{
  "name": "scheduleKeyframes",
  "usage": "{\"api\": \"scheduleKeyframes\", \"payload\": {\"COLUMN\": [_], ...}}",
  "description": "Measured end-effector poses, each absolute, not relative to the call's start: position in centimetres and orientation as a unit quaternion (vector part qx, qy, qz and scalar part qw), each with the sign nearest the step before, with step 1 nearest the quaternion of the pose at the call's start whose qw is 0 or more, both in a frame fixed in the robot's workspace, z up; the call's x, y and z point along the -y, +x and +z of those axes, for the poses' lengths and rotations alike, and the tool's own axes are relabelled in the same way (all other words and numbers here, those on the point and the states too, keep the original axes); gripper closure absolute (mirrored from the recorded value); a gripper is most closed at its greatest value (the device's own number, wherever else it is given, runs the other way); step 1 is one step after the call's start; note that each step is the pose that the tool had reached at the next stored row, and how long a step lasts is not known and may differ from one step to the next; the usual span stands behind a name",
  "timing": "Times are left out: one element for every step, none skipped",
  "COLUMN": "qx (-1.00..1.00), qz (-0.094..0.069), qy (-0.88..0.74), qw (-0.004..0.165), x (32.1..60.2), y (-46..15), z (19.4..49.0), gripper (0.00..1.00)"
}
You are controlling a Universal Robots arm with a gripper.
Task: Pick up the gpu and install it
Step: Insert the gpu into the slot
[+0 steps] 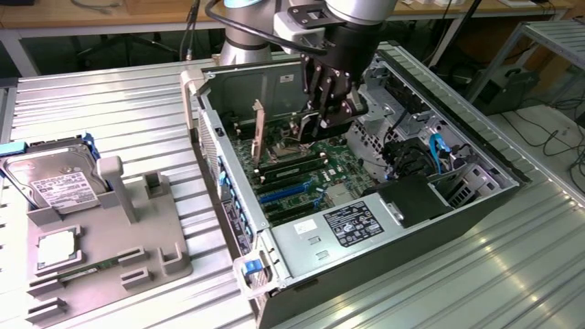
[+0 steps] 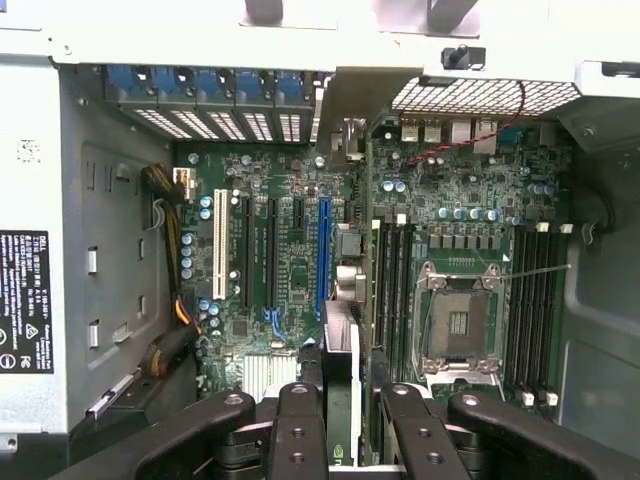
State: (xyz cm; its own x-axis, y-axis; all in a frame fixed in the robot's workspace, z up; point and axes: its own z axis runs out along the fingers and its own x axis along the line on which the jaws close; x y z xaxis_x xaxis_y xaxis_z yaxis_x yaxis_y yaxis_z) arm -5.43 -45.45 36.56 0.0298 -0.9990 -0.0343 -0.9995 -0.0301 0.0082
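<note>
Gripper point(image 1: 327, 113) clamped on the gpu point(image 2: 340, 400), held edge-down over the motherboard point(image 2: 290, 270) slots, presumably so it lines up for seating.

Case walls point(image 1: 205, 130) hem pincer point(image 1: 331, 113); gpu point(image 1: 259, 133) upright beside

Arm reaching steeply down, wrist vertical, claw point(image 1: 333, 113) with fingers point(image 2: 297, 430) narrowly parted around a thin card.
</note>
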Motion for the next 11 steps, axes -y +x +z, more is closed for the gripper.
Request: {"api": "scheduleKeyframes", "payload": {"qx": [-0.696,-0.696,-0.696,-0.696,-0.696,-0.696,-0.696,-0.696,-0.696,-0.696,-0.696], "qz": [0.015,0.015,0.015,0.015,0.015,0.015,0.015,0.015,0.015,0.015,0.015], "qy": [-0.718,-0.718,-0.718,-0.718,-0.718,-0.718,-0.718,-0.718,-0.718,-0.717,-0.717], "qw": [0.009,0.009,0.009,0.009,0.009,0.009,0.009,0.009,0.009,0.009,0.009], "x": [45.45,45.45,45.45,45.45,45.45,45.45,45.45,45.45,45.45,45.45,45.45], "y": [-5.43,-5.44,-5.43,-5.43,-5.44,-5.43,-5.43,-5.43,-5.44,-5.44,-5.44], "z": [36.52,36.47,36.43,36.38,36.34,36.29,36.24,36.19,36.13,36.08,36.02], "gripper": [0.73,0.73,0.73,0.73,0.73,0.73,0.73,0.73,0.73,0.73,0.73]}}
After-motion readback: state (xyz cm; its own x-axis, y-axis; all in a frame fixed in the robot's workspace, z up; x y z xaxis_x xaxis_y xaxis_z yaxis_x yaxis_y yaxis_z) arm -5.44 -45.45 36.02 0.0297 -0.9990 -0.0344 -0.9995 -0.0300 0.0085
